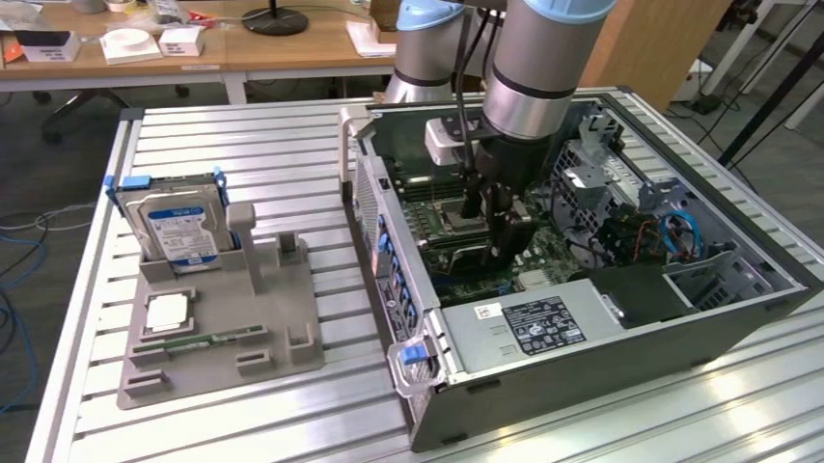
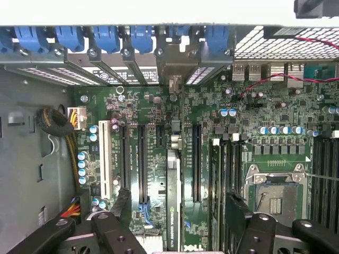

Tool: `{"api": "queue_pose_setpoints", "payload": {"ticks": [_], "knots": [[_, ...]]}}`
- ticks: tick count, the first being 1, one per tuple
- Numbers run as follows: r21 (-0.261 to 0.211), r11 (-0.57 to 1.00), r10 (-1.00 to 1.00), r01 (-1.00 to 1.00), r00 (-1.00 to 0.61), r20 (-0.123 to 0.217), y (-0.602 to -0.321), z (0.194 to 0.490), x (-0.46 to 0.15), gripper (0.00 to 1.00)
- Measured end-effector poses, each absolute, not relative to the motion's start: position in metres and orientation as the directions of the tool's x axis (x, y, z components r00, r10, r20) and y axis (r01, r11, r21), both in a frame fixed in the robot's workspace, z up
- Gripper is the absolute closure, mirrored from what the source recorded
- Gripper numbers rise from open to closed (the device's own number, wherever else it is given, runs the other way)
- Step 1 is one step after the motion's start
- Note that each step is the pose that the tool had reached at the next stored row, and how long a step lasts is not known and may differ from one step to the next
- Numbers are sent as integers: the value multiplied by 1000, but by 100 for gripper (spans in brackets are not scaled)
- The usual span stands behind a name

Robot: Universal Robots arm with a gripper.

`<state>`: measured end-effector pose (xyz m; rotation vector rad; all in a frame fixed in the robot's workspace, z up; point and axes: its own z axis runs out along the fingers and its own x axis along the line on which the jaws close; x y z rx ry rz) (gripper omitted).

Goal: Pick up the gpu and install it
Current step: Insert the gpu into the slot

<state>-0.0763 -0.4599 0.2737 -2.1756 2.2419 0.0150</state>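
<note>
While seated upright in a motherboard (image 2: pixel 159 121) slot, edge-on between the spread fingers (image 2: pixel 121 203) — gpu (image 2: pixel 173 201), free of both pads. End effector (image 1: pixel 496 231) wide apart, empty, down inside the open computer case (image 1: pixel 721 318). Off toward the exterior view's left, hard drive (image 1: pixel 180 227) standing in a grey holder (image 1: pixel 277 318) on the counter (image 1: pixel 232 135).

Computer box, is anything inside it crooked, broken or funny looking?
Nothing stands out. The gpu stands on edge, straight in line with the long slots on the green board, under the open tool. Outside the box, the hard drive sits upright in its grey holder.
</note>
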Motion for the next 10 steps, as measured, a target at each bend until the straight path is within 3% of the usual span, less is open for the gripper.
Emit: {"api": "queue_pose_setpoints", "payload": {"ticks": [4, 7, 8, 10], "knots": [[-5, 30, -999, -1000, -30, -19, -460, 274, -76, 21], [-5, 30, -999, -1000, -30, -19, -460, 274, -76, 40], [-5, 30, -999, -1000, -30, -19, -460, 274, -76, 40], [-5, 30, -999, -1000, -30, -19, -460, 274, -76, 51]]}}
